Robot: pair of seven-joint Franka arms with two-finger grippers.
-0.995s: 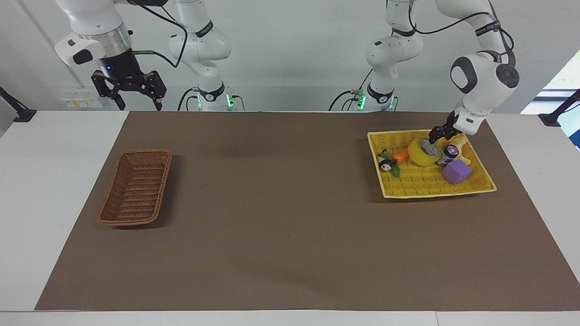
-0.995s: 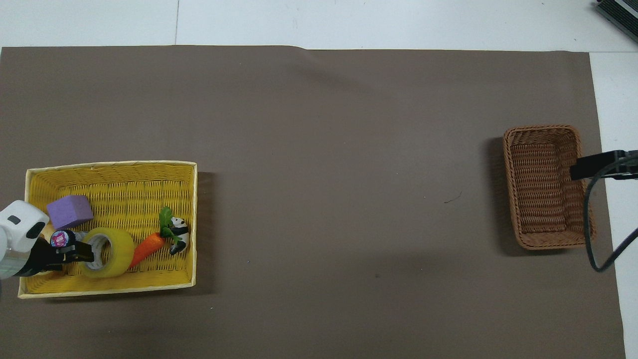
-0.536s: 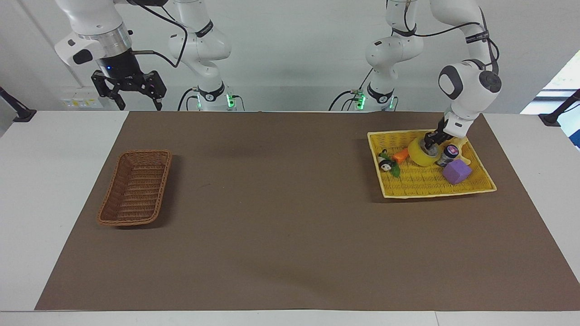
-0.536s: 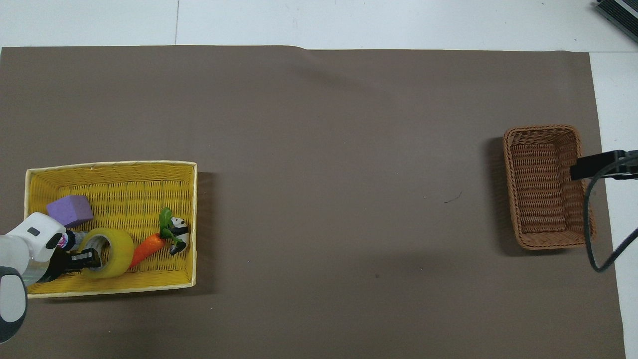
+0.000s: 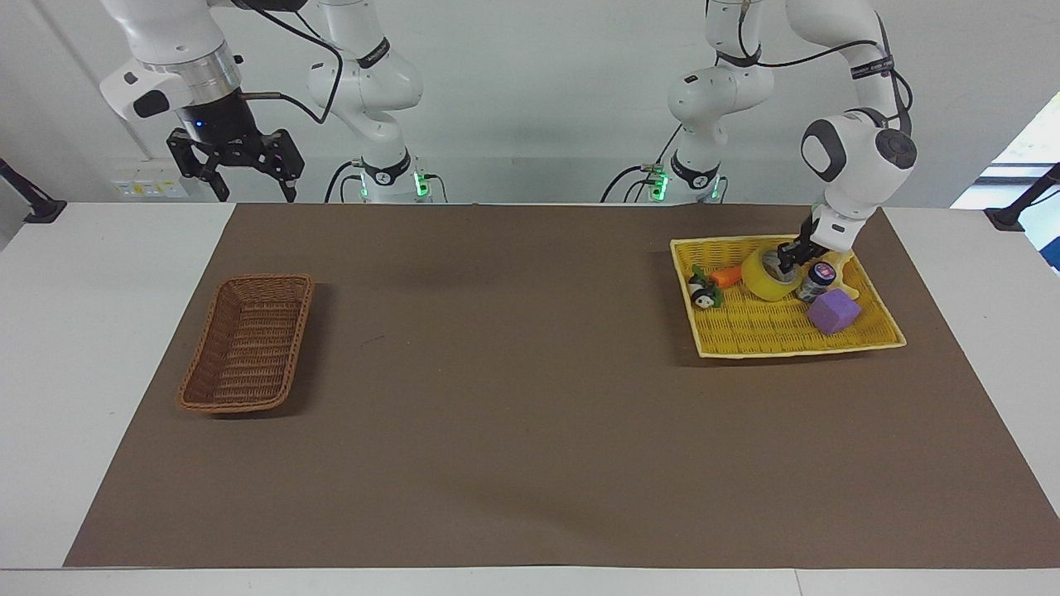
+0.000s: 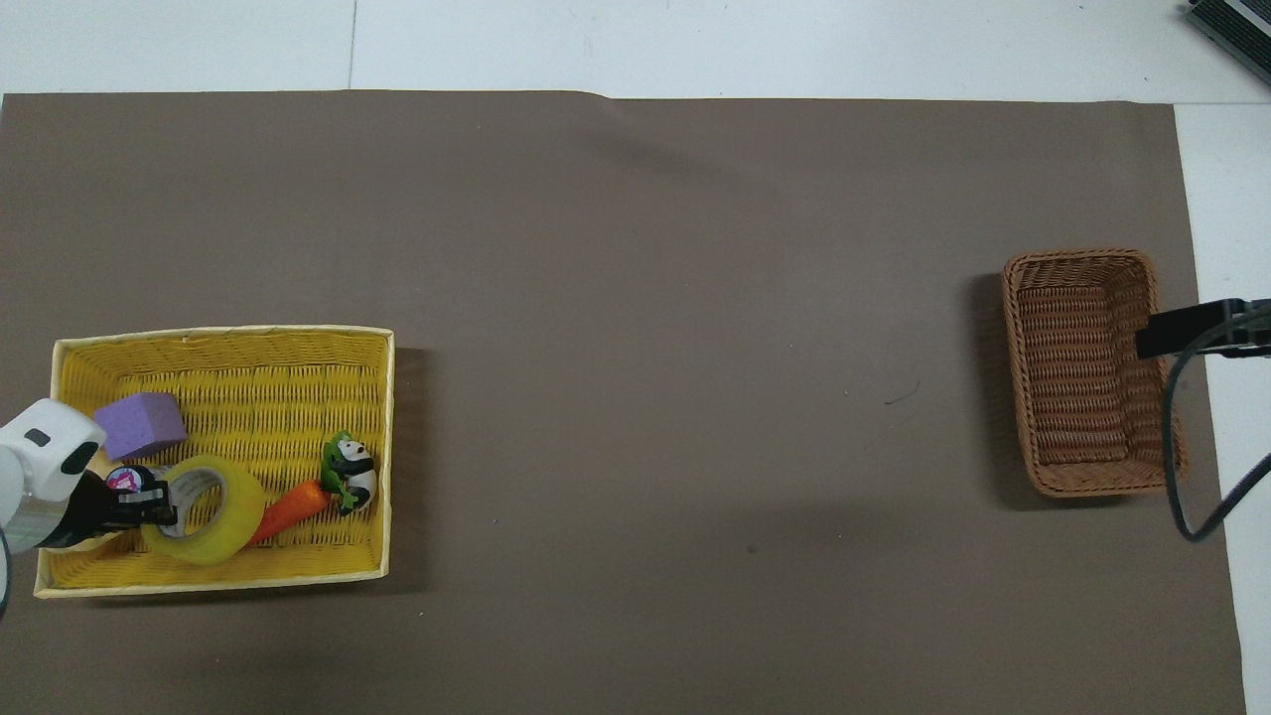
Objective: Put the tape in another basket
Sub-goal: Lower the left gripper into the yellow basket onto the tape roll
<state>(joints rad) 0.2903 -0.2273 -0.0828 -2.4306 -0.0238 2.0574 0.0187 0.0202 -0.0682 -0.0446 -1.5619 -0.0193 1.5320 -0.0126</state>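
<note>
The yellow tape roll (image 5: 768,276) (image 6: 204,508) is in the yellow woven tray (image 5: 869,335) (image 6: 218,343) at the left arm's end of the table. It is tilted up on its edge. My left gripper (image 5: 787,261) (image 6: 151,502) is shut on the roll's wall, with one finger inside the pale core. The brown wicker basket (image 5: 247,343) (image 6: 1087,372) stands empty at the right arm's end. My right gripper (image 5: 240,170) (image 6: 1182,333) waits open, high in the air over the basket's outer edge.
In the tray with the tape are a purple block (image 5: 834,313) (image 6: 139,425), a small dark bottle (image 5: 816,280) (image 6: 124,480), a toy carrot (image 5: 727,276) (image 6: 288,506) and a panda figure (image 5: 704,296) (image 6: 353,472). A brown mat covers the table between tray and basket.
The left gripper reached into the tape's core and closed. The roll has shifted with it. The carrot and panda have slid and the tray has shifted slightly. The right arm has not moved.
</note>
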